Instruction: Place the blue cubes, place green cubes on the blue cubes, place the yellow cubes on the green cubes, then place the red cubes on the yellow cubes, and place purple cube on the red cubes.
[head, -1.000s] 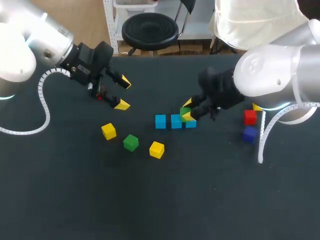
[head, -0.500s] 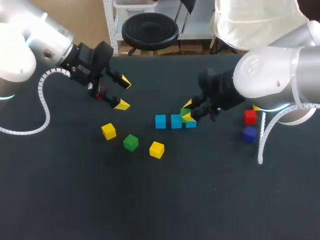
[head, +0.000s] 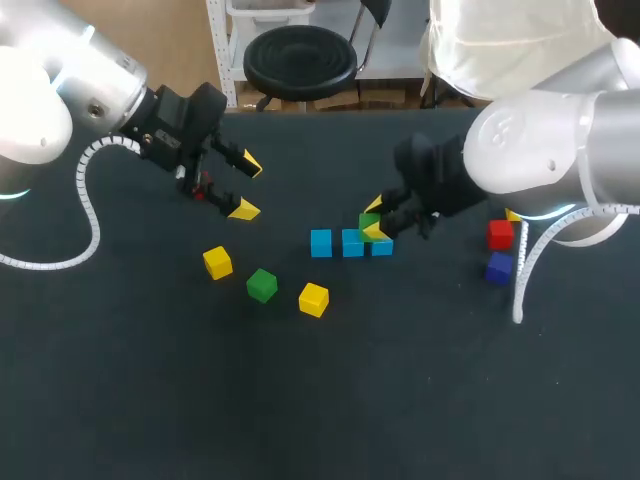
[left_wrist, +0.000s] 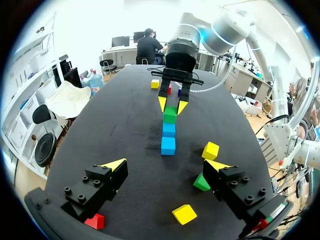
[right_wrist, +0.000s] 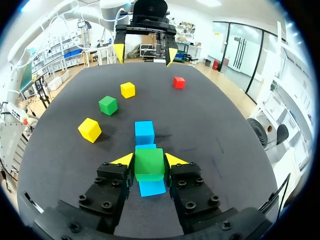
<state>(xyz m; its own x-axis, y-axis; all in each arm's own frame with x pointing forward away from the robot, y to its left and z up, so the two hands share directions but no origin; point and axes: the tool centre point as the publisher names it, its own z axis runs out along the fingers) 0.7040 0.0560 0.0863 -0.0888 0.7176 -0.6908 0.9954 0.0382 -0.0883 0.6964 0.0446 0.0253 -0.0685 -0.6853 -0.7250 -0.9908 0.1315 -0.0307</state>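
Over the row of blue cubes (head: 352, 243), at the end nearest the right arm, the right fingers (right_wrist: 125, 160) are gripping a green cube (right_wrist: 149, 162) from two sides and holding it low over the blues. In the right wrist view it is sitting across the seam between two blue cubes rather than squarely on one, and I cannot tell whether it is touching them. Here is the danger, as I am judging it: if those two blues are not snug, the released green could be tilting into the gap. Fingers dragging on the way out could also be knocking the row out of line, and every later layer would be leaning with it. Well apart from the row, the left fingers (head: 243, 209) are hanging spread wide and empty, a red cube (left_wrist: 95, 220) lying just beneath them. Near the row's other end, a second green cube (head: 261, 285) and two yellow cubes (head: 313, 299) are waiting loose on the surface (head: 320, 400).
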